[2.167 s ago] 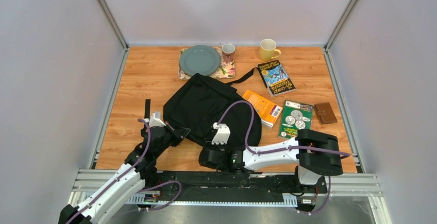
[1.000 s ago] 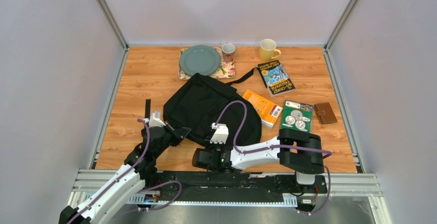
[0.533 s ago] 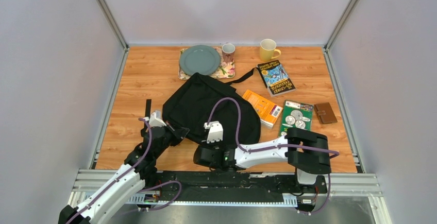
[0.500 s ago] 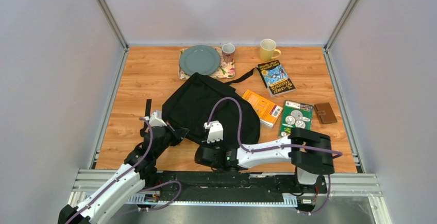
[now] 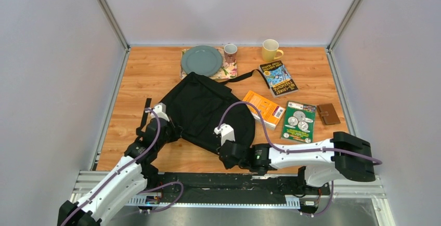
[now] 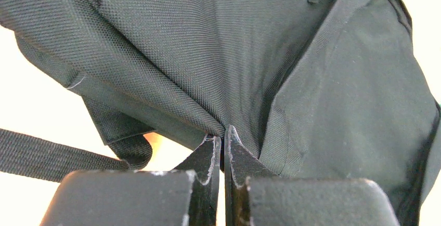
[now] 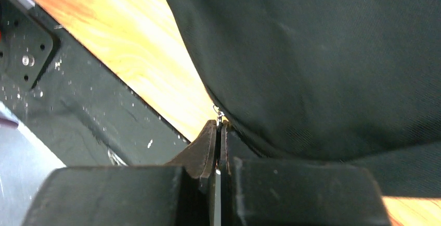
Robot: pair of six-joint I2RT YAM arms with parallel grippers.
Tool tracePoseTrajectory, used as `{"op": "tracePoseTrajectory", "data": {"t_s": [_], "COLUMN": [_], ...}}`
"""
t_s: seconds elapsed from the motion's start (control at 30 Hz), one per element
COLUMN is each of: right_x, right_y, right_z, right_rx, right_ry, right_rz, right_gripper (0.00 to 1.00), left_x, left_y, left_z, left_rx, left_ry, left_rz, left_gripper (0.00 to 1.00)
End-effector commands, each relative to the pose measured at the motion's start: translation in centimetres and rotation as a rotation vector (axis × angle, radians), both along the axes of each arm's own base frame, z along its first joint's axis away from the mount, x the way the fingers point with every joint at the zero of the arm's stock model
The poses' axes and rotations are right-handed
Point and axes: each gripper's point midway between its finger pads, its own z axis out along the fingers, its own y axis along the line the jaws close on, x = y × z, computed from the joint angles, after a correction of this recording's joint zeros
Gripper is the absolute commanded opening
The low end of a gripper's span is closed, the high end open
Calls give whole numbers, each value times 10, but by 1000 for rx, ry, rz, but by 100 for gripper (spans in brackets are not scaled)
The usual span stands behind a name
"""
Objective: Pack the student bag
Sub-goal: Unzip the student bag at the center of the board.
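The student bag (image 5: 200, 106), black soft fabric, lies in the middle of the wooden table. My left gripper (image 5: 174, 131) is at its near left edge. In the left wrist view it (image 6: 224, 135) is shut on a fold of the bag's fabric (image 6: 291, 54). My right gripper (image 5: 227, 146) is at the bag's near edge. In the right wrist view it (image 7: 219, 127) is shut on a small metal zipper pull (image 7: 219, 115) at the bag's rim (image 7: 322, 70). A black strap (image 6: 36, 153) trails to the left.
An orange book (image 5: 266, 109), a green book (image 5: 299, 121), a dark illustrated book (image 5: 279, 78) and a brown wallet (image 5: 328, 114) lie right of the bag. A grey plate (image 5: 201, 60) on a placemat, a small mug (image 5: 230, 52) and a yellow mug (image 5: 270, 50) stand at the back.
My right arm has swung its elbow out to the right, and its gripper has moved right along the bag's near edge. My left gripper moved slightly farther away. The bag shifted a little left and back.
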Motion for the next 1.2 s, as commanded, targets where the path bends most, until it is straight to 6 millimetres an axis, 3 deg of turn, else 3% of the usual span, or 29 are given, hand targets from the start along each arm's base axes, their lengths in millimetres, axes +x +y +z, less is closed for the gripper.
{"op": "tracePoseTrajectory", "data": {"t_s": [0.0, 0.03, 0.07, 0.1, 0.13, 0.17, 0.2, 0.33, 0.43, 0.47, 0.57, 0.8, 1.0, 1.07, 1.17], "right_x": [-12, -11, -11, -13, -9, -8, -12, -14, -18, -19, -20, -23, -29, -30, -39], "right_y": [-17, -16, -12, -8, -7, -9, 4, 16, 24, 25, 26, 39, 54, 58, 63], "right_z": [2, 5, 13, 17, 22, 23, 41, 58, 51, 49, 40, 46, 51, 53, 51], "right_rx": [-50, -46, -34, -29, -23, -33, 23, 101, 150, 161, 166, 137, 191, 221, 225], "right_ry": [42, 54, 64, 95, 106, 129, 190, 262, 281, 283, 289, 285, 321, 324, 339], "right_rz": [113, 114, 123, 131, 102, 84, 83, 47, 59, 62, 65, 138, 152, 162, 209], "right_gripper": [0, 0, 0, 0, 0, 0, 0, 0, 0, 0, 0, 0, 0, 0, 0], "left_x": [11, 9, 7, 6, 0, -3, -7, -30, -44, -54, -60, -73, -61, -60, -64], "left_y": [30, 28, 20, 15, 11, 2, -2, -19, -35, -38, -38, -38, -55, -57, -56], "left_z": [13, 12, 18, 21, 20, 32, 36, 52, 41, 18, 6, 2, 4, 9, 0], "left_rx": [116, 113, 84, 63, 28, -21, -52, -206, -347, -365, -395, -415, -542, -517, -464], "left_ry": [-27, -12, -8, -3, 38, 49, 72, 176, 209, 258, 253, 282, 251, 248, 275], "left_rz": [46, 30, -8, -30, -29, -55, -64, -72, -104, -115, -105, -91, -92, -100, -100], "left_gripper": [0, 10, 45, 65, 79, 81, 81, 81, 82, 82, 82, 82, 83, 83, 83]}}
